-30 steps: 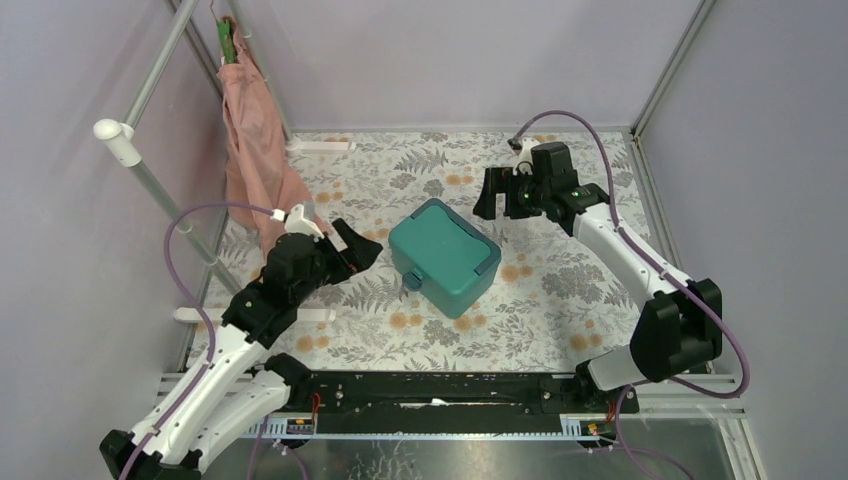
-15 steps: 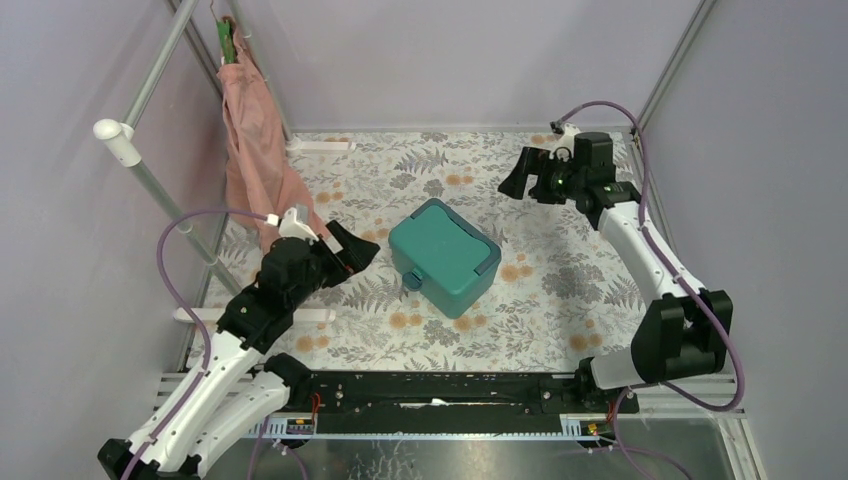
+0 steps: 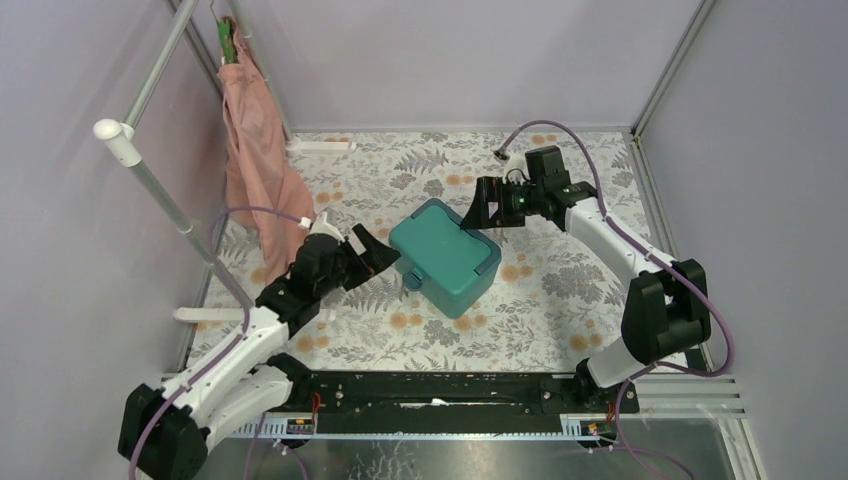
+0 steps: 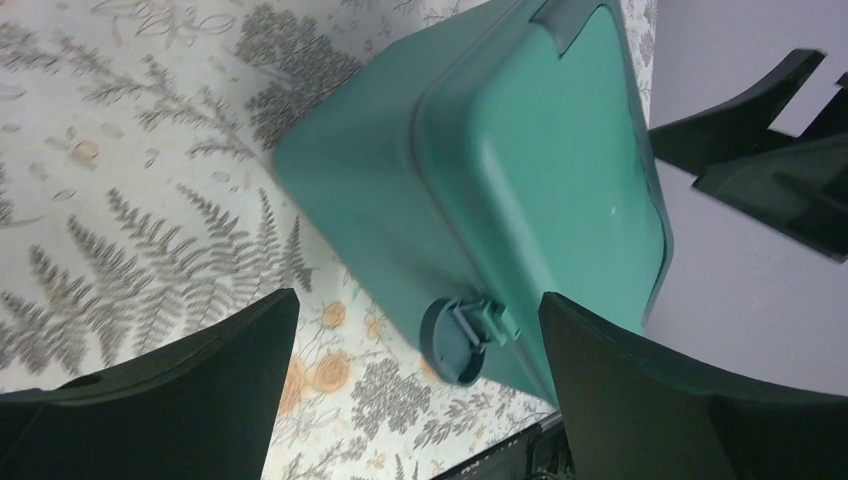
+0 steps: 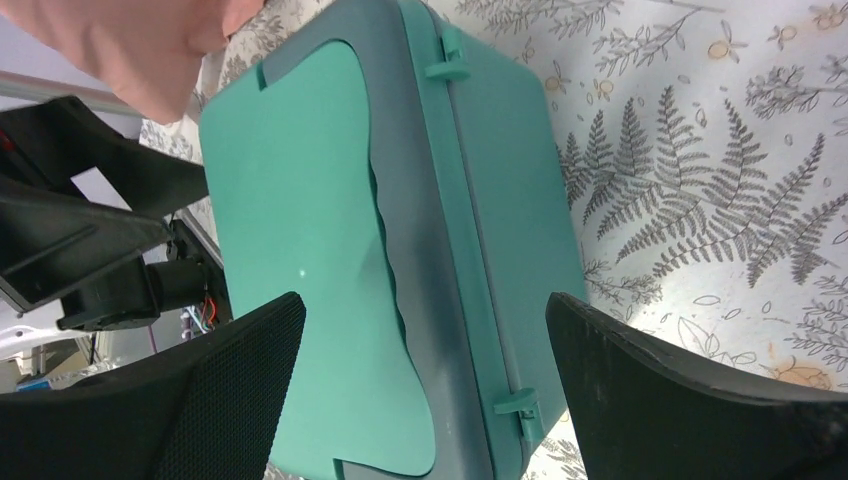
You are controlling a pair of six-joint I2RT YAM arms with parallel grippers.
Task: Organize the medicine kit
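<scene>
The medicine kit [image 3: 445, 255], a teal-green box with its lid down, sits mid-table on the floral cloth. A round latch knob [image 3: 411, 281] sticks out of its near-left side. My left gripper [image 3: 380, 256] stands open just left of the box, not touching it. In the left wrist view the medicine kit [image 4: 520, 170] and its knob [image 4: 455, 340] lie ahead between the spread fingers of the left gripper [image 4: 415, 300]. My right gripper [image 3: 482, 210] hovers open at the box's far corner. The right wrist view has the right gripper [image 5: 425, 300] astride the lid [image 5: 300, 230] and hinge side.
A pink cloth [image 3: 255, 150] hangs from a metal pole [image 3: 160, 190] at the far left, close behind the left arm. White brackets [image 3: 320, 146] lie at the mat's back and left edges. Grey walls enclose the table on three sides.
The left arm has moved a little right and down, keeping its open gripper beside the box. The right arm swung out a little toward the far right corner, then back in over the box's far corner.
</scene>
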